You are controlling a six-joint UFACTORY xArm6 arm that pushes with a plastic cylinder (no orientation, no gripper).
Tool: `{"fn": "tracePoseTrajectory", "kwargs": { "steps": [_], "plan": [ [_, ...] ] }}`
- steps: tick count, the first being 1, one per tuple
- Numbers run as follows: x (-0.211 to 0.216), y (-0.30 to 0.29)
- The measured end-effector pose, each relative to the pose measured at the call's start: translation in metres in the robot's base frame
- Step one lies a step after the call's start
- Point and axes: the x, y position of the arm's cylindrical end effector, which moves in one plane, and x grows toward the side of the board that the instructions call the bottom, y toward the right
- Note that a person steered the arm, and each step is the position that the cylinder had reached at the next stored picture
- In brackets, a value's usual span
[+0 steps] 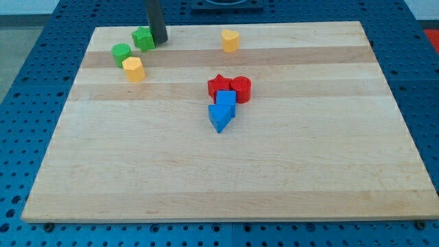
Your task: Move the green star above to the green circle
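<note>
The green star [143, 38] lies near the board's top left edge. The green circle [121, 53] sits just below and to the left of it, a small gap between them. My tip [160, 40] stands right beside the star's right side, touching or nearly touching it. The dark rod rises from there out of the view's top.
A yellow block [134, 68] lies just below the green circle. Another yellow block [230, 40] sits at top centre. A red star [219, 86] and red circle [241, 88] sit mid-board, with a blue cube [226, 100] and blue triangle [219, 118] below them. The wooden board [274, 171] rests on a blue pegboard.
</note>
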Motion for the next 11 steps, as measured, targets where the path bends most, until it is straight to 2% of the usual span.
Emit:
{"fn": "tracePoseTrajectory", "kwargs": {
  "steps": [2, 6, 11],
  "plan": [
    [0.020, -0.004],
    [0.013, -0.046],
    [0.005, -0.044]
  ]
}}
